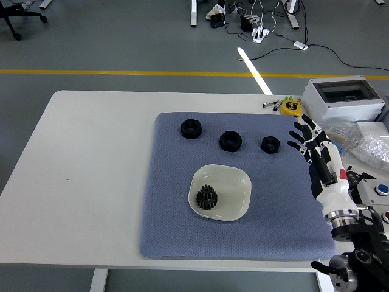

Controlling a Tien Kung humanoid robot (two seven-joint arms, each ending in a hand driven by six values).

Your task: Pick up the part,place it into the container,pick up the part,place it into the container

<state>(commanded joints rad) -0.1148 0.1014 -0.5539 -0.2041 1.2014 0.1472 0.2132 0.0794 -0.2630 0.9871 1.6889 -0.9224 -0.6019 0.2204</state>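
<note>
Three black nut-shaped parts lie in a row on the blue-grey mat (170,225): one at the left (190,128), one in the middle (230,140) and a smaller one at the right (270,144). A black gear (206,197) rests inside the white square dish (240,181) at the mat's centre. My right hand (308,139) is raised over the mat's right edge, fingers spread and empty, a little to the right of the small nut. My left arm is out of view.
A yellow tape measure (291,107) and a pen lie behind the mat. A grey box with a clear lid (344,97) and plastic bags (372,146) stand at the right. The table's left half (91,158) is bare white.
</note>
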